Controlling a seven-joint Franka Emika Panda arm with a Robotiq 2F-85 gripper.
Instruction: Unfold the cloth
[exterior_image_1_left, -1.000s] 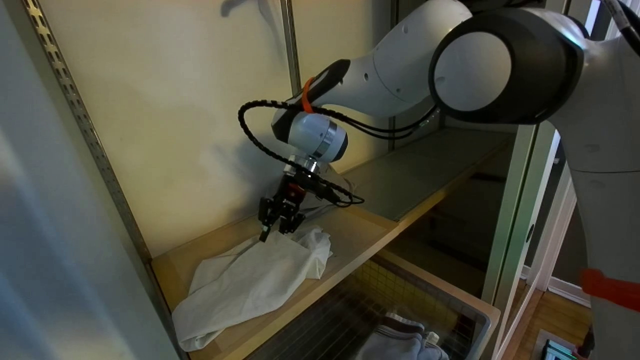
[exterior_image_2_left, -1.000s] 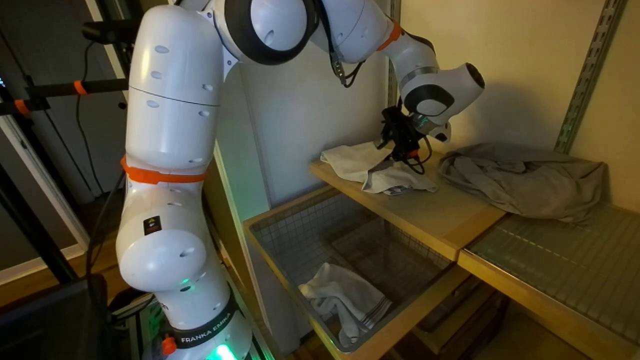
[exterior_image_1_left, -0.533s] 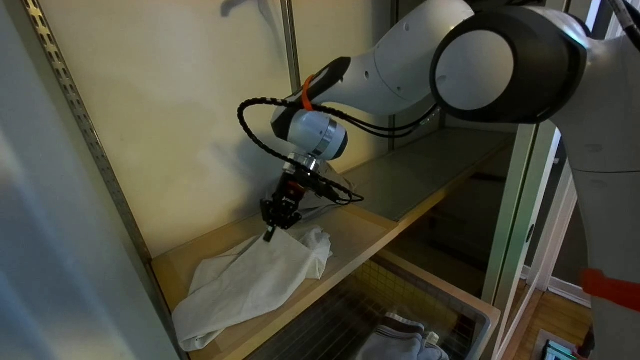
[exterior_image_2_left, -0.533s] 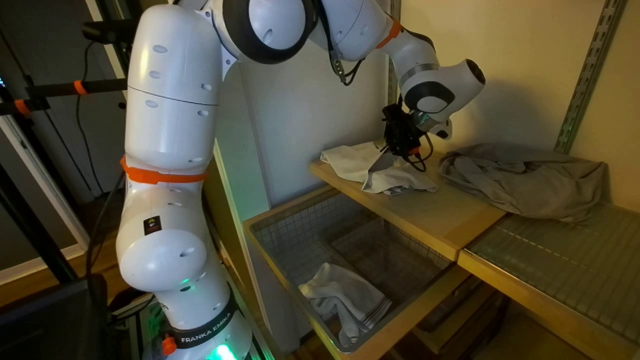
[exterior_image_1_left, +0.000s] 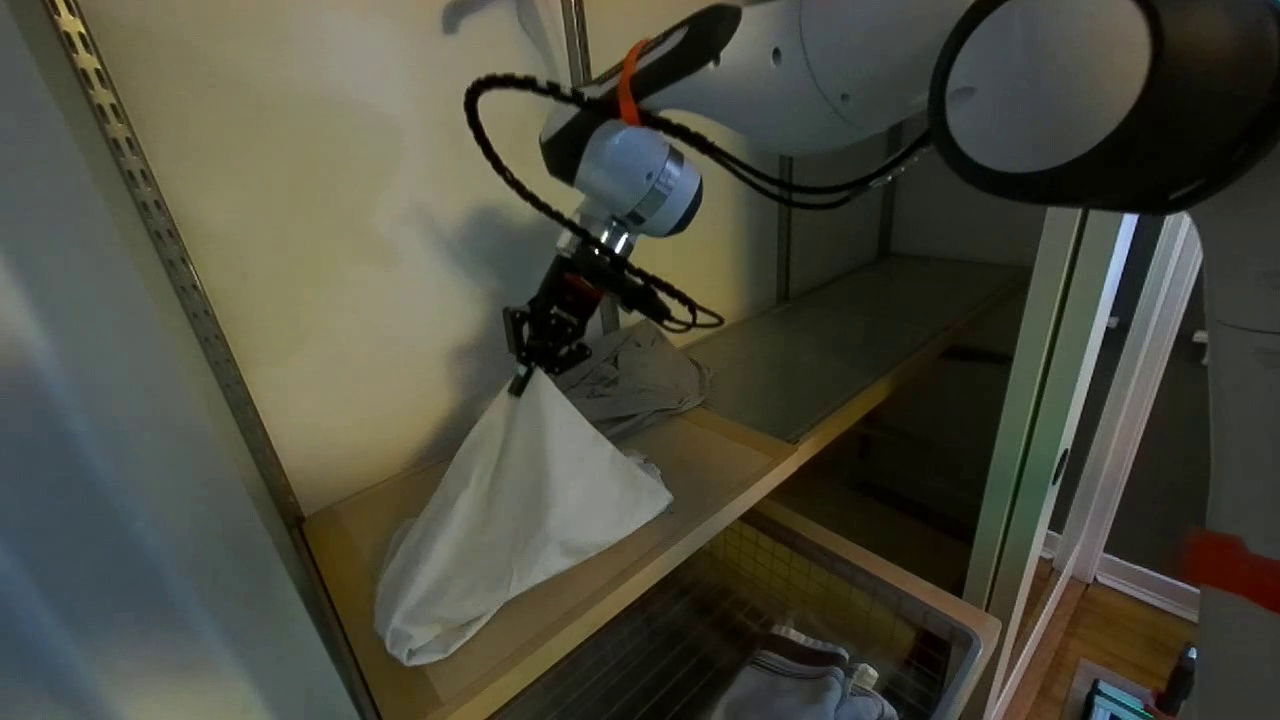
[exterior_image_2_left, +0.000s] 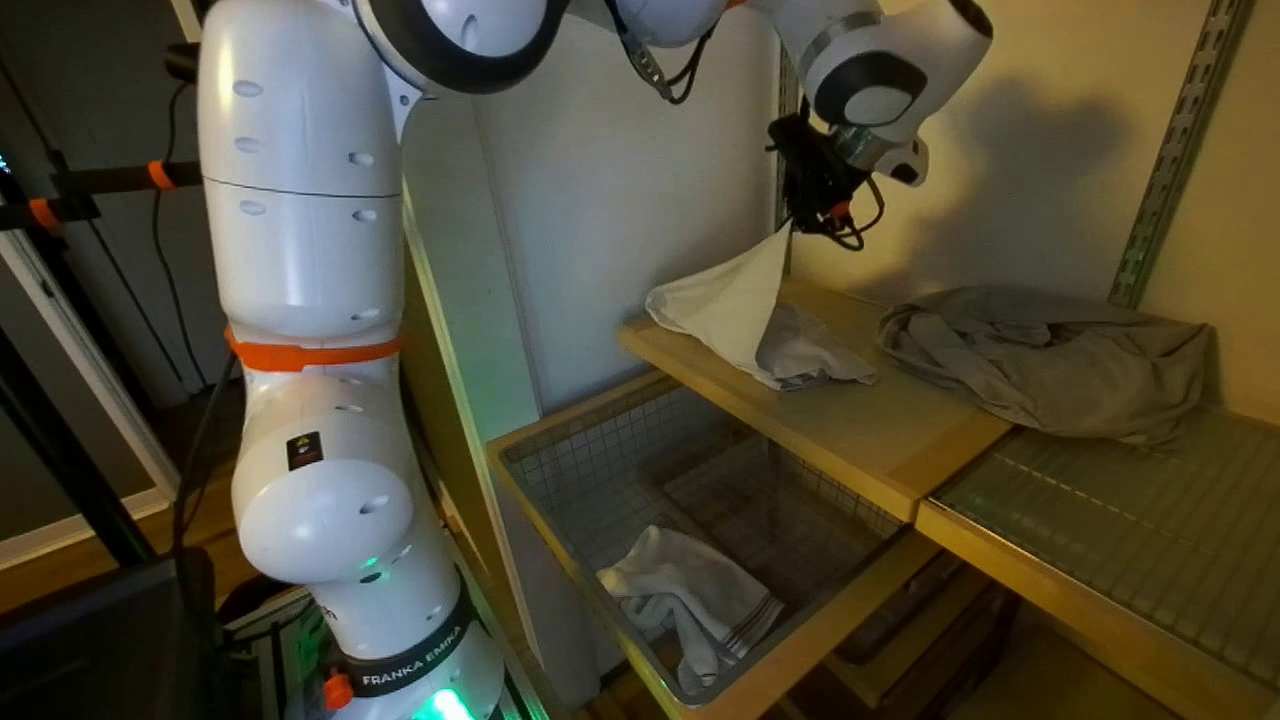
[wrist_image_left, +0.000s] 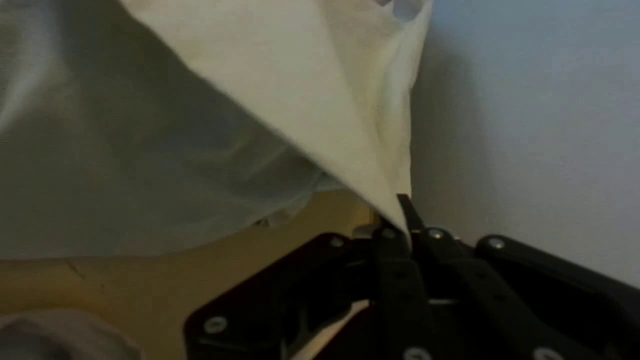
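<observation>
The white cloth (exterior_image_1_left: 530, 505) lies on the wooden shelf (exterior_image_1_left: 730, 455) and is pulled up into a peak at one corner. It also shows in an exterior view (exterior_image_2_left: 728, 305) and in the wrist view (wrist_image_left: 280, 70). My gripper (exterior_image_1_left: 521, 381) is shut on that corner, well above the shelf; it also shows in an exterior view (exterior_image_2_left: 787, 224). In the wrist view the corner runs in between the black fingers (wrist_image_left: 402, 220). The lower part of the cloth still rests on the shelf, with a crumpled, folded portion under the raised part. The fingertips are partly hidden by the cloth.
A crumpled grey cloth (exterior_image_2_left: 1050, 360) lies on the shelf near the wall, also seen in an exterior view (exterior_image_1_left: 645, 380). A wire basket (exterior_image_2_left: 560, 535) is pulled out below, holding a striped towel (exterior_image_2_left: 700, 590). Walls stand behind and beside the shelf.
The gripper was open at the cloth, then closed on it, and has risen. The held corner has lifted off the shelf, drawing the cloth up into a peak and pulling its near end inward.
</observation>
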